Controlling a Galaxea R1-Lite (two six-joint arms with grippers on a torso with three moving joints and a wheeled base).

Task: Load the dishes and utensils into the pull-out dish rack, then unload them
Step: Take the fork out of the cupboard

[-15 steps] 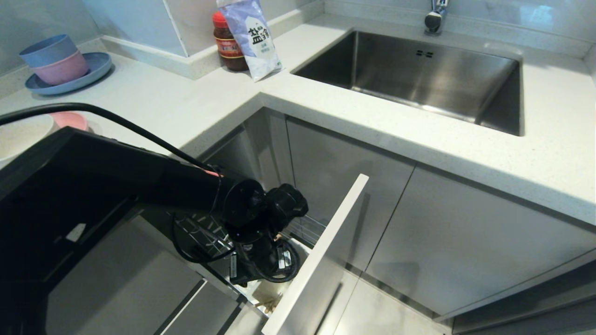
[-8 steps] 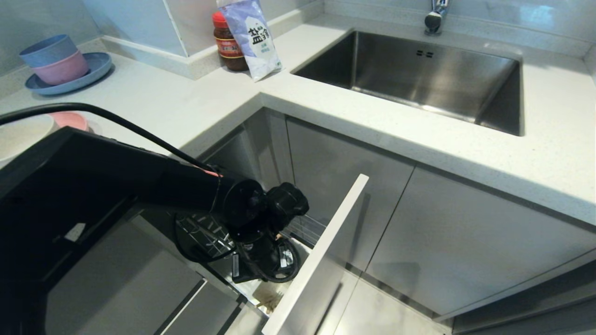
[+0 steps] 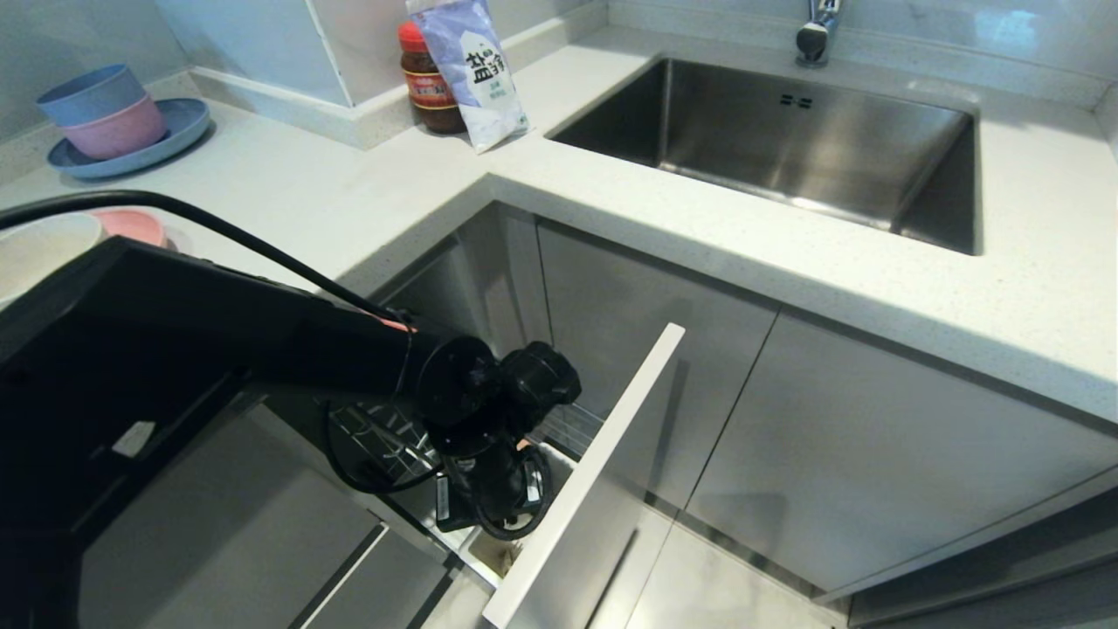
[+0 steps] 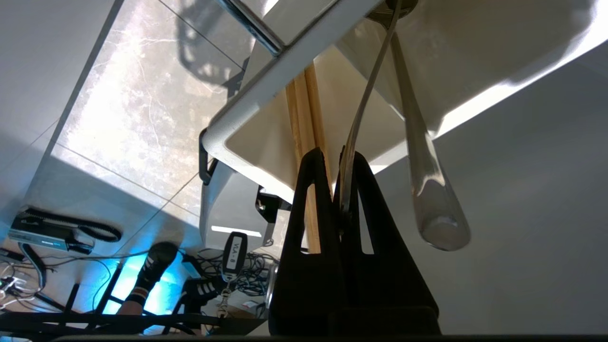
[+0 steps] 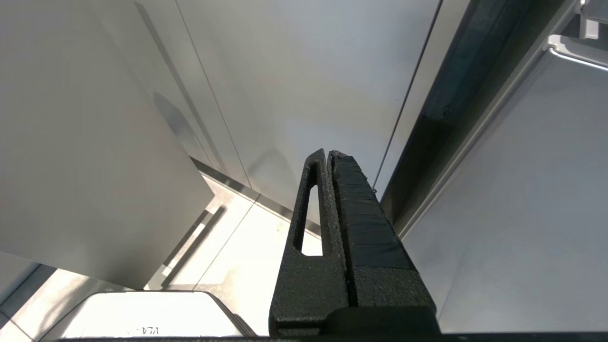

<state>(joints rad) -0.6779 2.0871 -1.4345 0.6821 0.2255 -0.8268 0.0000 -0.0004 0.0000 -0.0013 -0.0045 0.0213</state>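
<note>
Now the left hand (image 4: pixel 339 154), down in the white cutlery cup (image 4: pixel 266 118) of the pull-out dish rack (image 3: pixel 559 428), is closed on the slim metal fork (image 4: pixel 354 142) beside the chopsticks (image 4: pixel 304 109), so unloading seems underway, and next it probably needs a straight lift.
</note>
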